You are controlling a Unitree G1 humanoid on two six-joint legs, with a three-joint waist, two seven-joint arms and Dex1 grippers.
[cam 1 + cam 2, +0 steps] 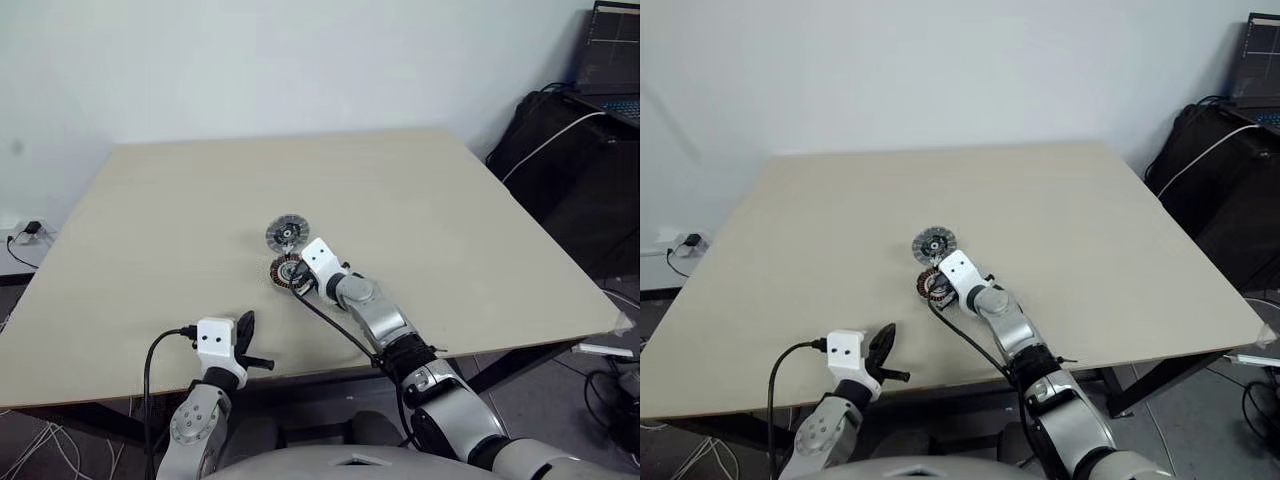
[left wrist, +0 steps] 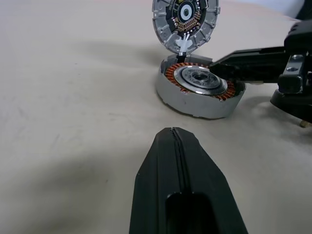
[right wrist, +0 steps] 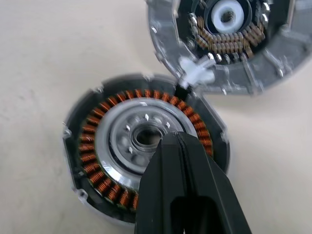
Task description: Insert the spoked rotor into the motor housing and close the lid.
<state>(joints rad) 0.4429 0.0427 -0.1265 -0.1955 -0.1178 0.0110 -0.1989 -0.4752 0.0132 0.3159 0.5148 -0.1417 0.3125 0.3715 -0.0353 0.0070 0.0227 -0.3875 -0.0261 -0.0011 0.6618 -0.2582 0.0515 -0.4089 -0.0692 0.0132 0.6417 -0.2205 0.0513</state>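
Left eye view shows the motor housing (image 1: 286, 271) flat at mid-table (image 1: 450, 220), mouth up, the lid (image 1: 287, 235) hinged open beyond it, a bag (image 1: 570, 160) beside the table. Right wrist view has the right gripper (image 3: 171, 137), jaws closed and empty, over what seems the spoked rotor (image 3: 141, 141) seated inside the coils. Left wrist view: left gripper (image 2: 174, 131) shut, holding nothing.

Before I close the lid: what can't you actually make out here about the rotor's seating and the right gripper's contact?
- Spoked rotor near side: hidden in the right wrist view by the shut right gripper.
- Contact with the rotor: the left wrist view cannot settle whether the fingers touch it.
- Motor housing and lid: too small in the head views to judge seating.
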